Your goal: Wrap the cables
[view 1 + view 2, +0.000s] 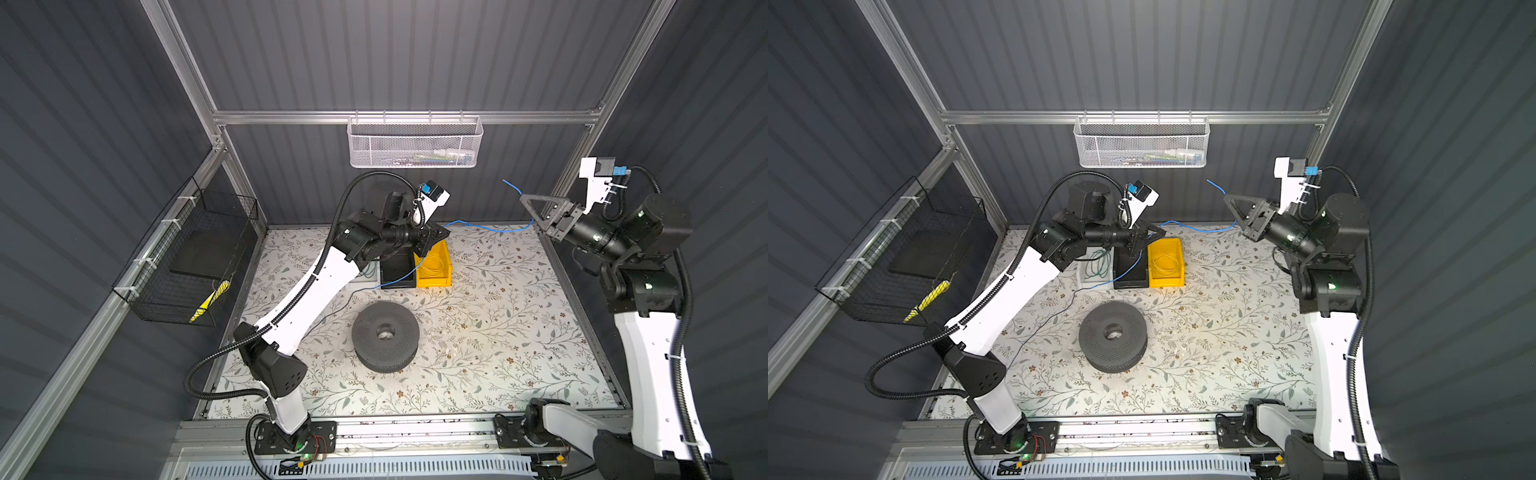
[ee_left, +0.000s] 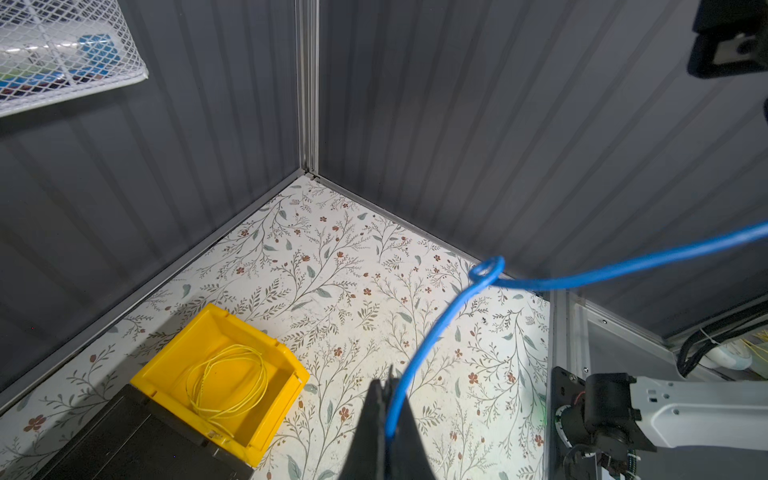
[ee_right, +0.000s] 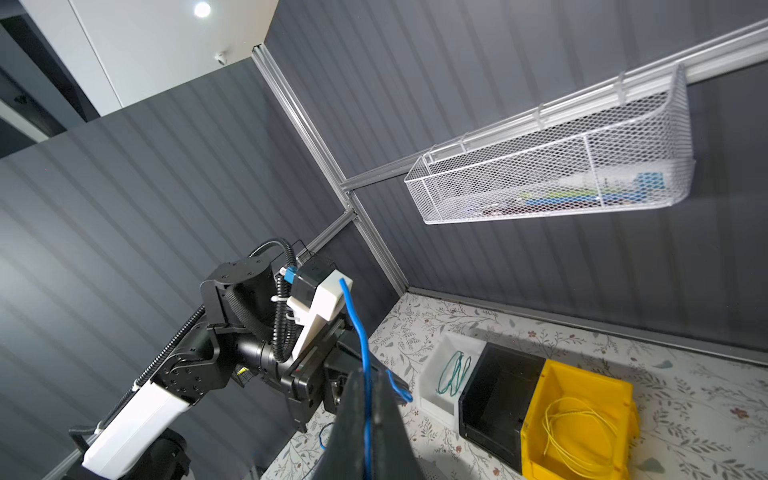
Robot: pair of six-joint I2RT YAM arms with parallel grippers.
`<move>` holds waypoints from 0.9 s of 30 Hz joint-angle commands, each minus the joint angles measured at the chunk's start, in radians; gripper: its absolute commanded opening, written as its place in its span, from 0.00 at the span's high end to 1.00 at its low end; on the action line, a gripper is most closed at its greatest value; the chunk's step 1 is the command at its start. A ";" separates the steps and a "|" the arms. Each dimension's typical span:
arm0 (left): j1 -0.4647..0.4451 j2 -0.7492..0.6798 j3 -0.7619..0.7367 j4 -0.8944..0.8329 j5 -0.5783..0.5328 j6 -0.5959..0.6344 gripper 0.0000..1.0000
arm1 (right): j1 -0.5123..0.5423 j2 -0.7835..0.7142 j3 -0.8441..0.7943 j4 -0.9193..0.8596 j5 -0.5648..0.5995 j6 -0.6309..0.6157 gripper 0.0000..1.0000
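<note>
Left gripper (image 2: pixel 386 401) clamped on blue wire (image 2: pixel 540 284). The wire sags across to the right gripper (image 3: pixel 365 395), also pinching it (short tail pokes past its tips). Step: wire taken up between both. Next probably needs loop-forming, grip not slipping.

Readable text: none is showing in any view.
White mesh basket (image 1: pixel 415 145): coloured items (image 3: pixel 552 197) are lying inside it, and any print on them is blurring too much to read.
</note>
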 commanded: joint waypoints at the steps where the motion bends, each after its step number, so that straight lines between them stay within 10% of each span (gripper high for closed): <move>1: 0.006 0.044 0.028 -0.076 -0.059 -0.036 1.00 | 0.069 -0.028 -0.027 0.024 0.077 -0.118 1.00; 13: 0.133 0.134 0.100 -0.021 0.028 -0.254 1.00 | 0.272 -0.153 -0.132 -0.131 -0.154 -0.352 1.00; 19: 0.198 0.153 0.119 0.053 0.109 -0.370 1.00 | 0.437 -0.198 -0.145 -0.448 0.165 -0.587 1.00; 27: 0.263 0.127 0.052 0.164 0.214 -0.452 1.00 | 0.444 -0.408 -0.303 -0.315 0.591 -0.638 1.00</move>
